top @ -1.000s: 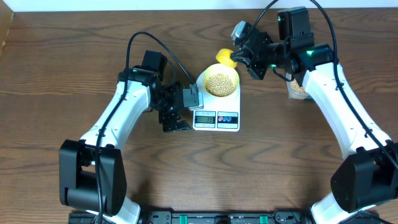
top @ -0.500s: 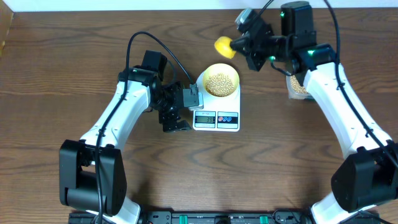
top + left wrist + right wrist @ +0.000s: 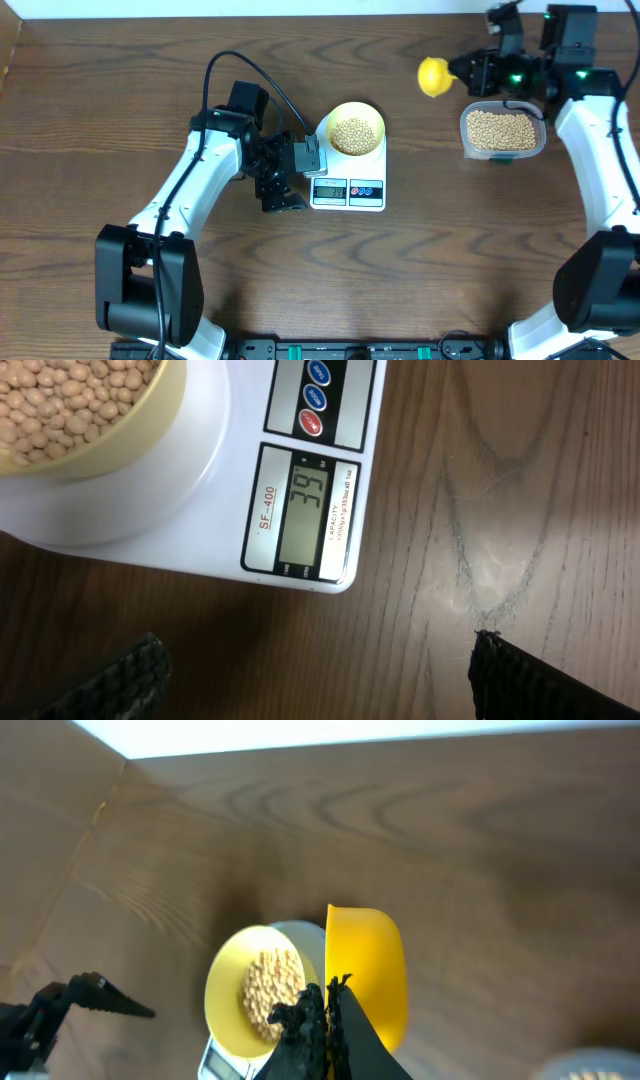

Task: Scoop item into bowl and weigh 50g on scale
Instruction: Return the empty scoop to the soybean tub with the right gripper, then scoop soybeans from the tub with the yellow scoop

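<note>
The pale yellow bowl (image 3: pixel 355 130) holds tan beans (image 3: pixel 353 133) and sits on the white scale (image 3: pixel 348 178). The left wrist view shows the scale's display (image 3: pixel 304 512) reading 39, with the bowl (image 3: pixel 120 420) at top left. My left gripper (image 3: pixel 283 188) is open and empty above the table left of the scale (image 3: pixel 320 670). My right gripper (image 3: pixel 470 72) is shut on the handle of the bright yellow scoop (image 3: pixel 434 76), held in the air left of the clear container of beans (image 3: pixel 502 132). The right wrist view shows the scoop (image 3: pixel 368 975), my gripper (image 3: pixel 328 1010) and the bowl (image 3: pixel 235 1005).
The clear plastic container stands at the back right, under my right arm. Bare wooden table lies around the scale. The table's far edge runs well behind the container.
My right gripper has carried the scoop from above the bowl up and to the right, to beside the clear container. The left arm has not moved.
</note>
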You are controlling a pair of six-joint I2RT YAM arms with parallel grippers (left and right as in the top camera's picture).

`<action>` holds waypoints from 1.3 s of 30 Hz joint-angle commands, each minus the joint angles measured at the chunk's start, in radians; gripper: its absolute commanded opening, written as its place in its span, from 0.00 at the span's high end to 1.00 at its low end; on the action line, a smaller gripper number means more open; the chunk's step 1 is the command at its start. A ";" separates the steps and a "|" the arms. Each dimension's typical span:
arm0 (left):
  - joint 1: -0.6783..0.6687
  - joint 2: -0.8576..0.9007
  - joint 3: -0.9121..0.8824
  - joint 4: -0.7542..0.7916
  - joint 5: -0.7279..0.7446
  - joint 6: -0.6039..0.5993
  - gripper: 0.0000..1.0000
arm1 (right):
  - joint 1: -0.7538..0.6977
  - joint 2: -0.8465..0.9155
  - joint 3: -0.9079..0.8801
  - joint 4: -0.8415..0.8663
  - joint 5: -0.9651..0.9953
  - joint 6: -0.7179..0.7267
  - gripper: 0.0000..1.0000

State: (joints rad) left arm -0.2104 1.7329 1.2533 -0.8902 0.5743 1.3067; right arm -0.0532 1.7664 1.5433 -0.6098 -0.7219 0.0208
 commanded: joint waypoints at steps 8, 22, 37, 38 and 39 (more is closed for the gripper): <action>0.004 0.006 -0.002 -0.005 0.016 0.010 0.03 | -0.127 -0.007 0.011 -0.192 0.192 -0.037 0.99; 0.005 0.006 -0.002 -0.005 0.016 0.009 0.03 | -0.136 0.022 -0.001 -0.266 0.600 -0.037 0.99; 0.005 0.006 -0.002 -0.005 0.016 0.010 0.02 | -0.135 0.193 -0.002 -0.171 0.374 -0.027 0.99; 0.005 0.006 -0.002 -0.005 0.016 0.010 0.02 | -0.137 0.199 -0.002 -0.164 0.359 -0.013 0.99; 0.005 0.006 -0.002 -0.005 0.016 0.010 0.02 | -0.137 0.200 -0.002 -0.162 0.351 -0.014 0.99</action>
State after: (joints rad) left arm -0.2104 1.7329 1.2533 -0.8902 0.5743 1.3067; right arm -0.1864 1.9373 1.5429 -0.7811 -0.2817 -0.0071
